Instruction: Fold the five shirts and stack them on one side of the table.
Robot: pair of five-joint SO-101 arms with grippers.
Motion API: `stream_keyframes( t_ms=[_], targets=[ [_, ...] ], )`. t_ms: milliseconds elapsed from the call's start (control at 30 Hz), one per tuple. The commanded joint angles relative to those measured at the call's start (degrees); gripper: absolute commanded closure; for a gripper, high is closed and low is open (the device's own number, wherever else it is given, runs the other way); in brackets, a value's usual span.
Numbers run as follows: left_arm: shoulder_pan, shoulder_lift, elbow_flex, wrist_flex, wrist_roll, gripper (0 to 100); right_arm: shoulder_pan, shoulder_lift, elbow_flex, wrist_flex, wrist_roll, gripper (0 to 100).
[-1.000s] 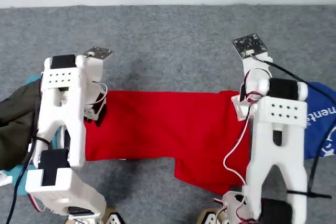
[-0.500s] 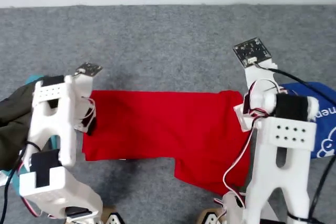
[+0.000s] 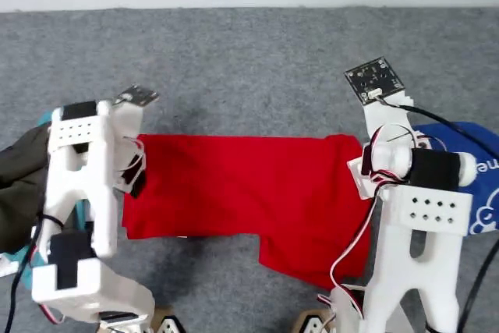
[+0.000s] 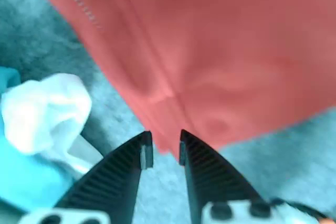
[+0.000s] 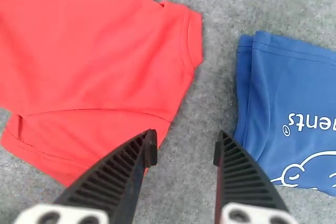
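The grey, felt-like bench (image 3: 249, 60) carries the smooth red shirt (image 3: 242, 185), spread flat at its middle. A folded blue shirt (image 5: 283, 103) with white lettering lies beside my right hand (image 5: 184, 150), which is spread above bare felt. My left hand (image 4: 164, 148) hovers at the red shirt's stitched edge, near a crumpled white cloth (image 4: 47, 108).

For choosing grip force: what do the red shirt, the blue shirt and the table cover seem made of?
Red shirt: thin matte knit, likely cotton; soft creases, stitched hem.
Blue shirt: similar matte knit with white print, folded edges.
Table cover: grey carpet-like felt, probably; speckled, fuzzy texture.
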Motion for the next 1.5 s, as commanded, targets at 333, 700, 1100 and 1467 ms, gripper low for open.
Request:
stream_keyframes(
  t_ms=[333, 700, 1100, 1467],
  targets=[
    [3.3, 3.3, 5.3, -10.6, 2.8, 91, 0.3, -1.5, 3.6, 0.1, 0.5, 80.8],
    [-2.0, 14.9, 5.2, -15.1, 1.5, 91, 0.0, -1.5, 3.6, 0.2, 0.5, 80.8],
    [-6.9, 15.8, -2.7, -12.4, 0.4, 91, 0.0, -1.5, 3.9, 0.5, 0.6, 80.8],
    [-6.6, 15.7, -16.3, 0.6, 0.4, 91, -2.9, -1.5, 9.4, 0.5, 8.5, 80.8]
  ],
)
